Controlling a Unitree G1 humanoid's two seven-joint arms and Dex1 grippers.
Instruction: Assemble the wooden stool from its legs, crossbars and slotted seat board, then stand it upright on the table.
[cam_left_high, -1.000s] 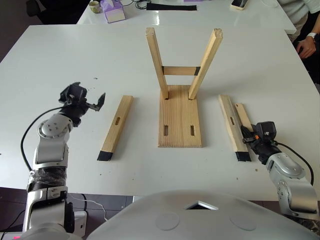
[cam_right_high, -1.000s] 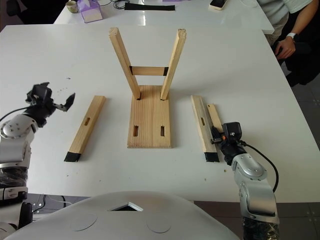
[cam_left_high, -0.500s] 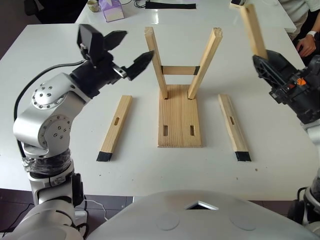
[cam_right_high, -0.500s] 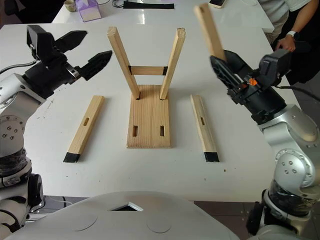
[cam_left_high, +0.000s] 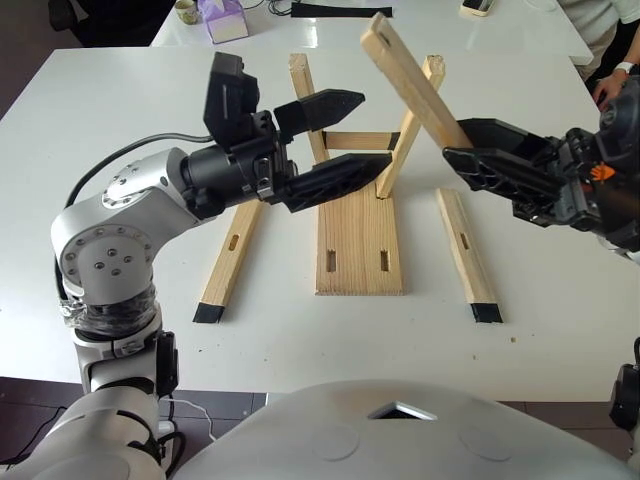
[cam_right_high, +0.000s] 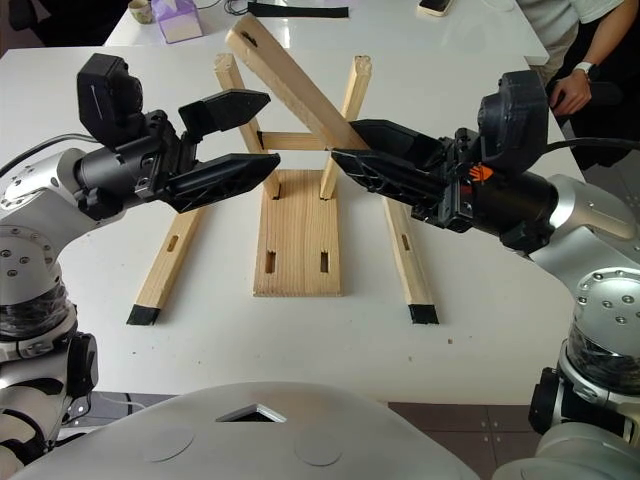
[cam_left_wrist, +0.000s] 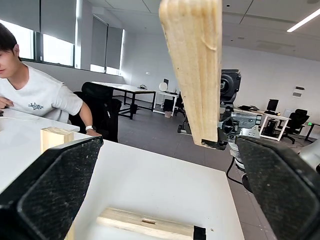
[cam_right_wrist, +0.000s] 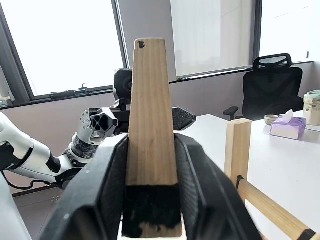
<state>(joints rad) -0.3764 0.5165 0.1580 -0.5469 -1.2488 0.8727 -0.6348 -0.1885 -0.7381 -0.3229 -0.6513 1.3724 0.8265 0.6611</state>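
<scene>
**Q:** Status, operator?

**A:** You have two legs (cam_left_high: 308, 110) and a crossbar (cam_left_high: 352, 141) slotted upright in the seat board (cam_left_high: 360, 275) on the surface (cam_left_high: 120, 120). Your right fingers (cam_left_high: 495, 162) clamp a second bar (cam_left_high: 400, 70) aloft; your left fingers (cam_left_high: 335, 180) gape empty. Two loose legs (cam_left_high: 228, 262) and two slots (cam_left_high: 333, 261) remain, then standing it upright.

The flat pale wooden seat board (cam_left_high: 360, 240) lies slots-up, and the two near slots are open. Two square pale legs stand in the far slots, splayed a bit: the left upright leg (cam_left_high: 312, 120) and the right upright leg (cam_left_high: 398, 160), joined by a short wooden crossbar (cam_left_high: 358, 141). The loose left leg (cam_left_high: 225, 265), slotted with a black tip, lies flat beside the board. The loose right leg (cam_left_high: 467, 255) looks the same. A pale wooden bar (cam_left_high: 405, 75) is tilted up in the air, its black end pinched in the right gripper (cam_right_high: 347, 140).
</scene>
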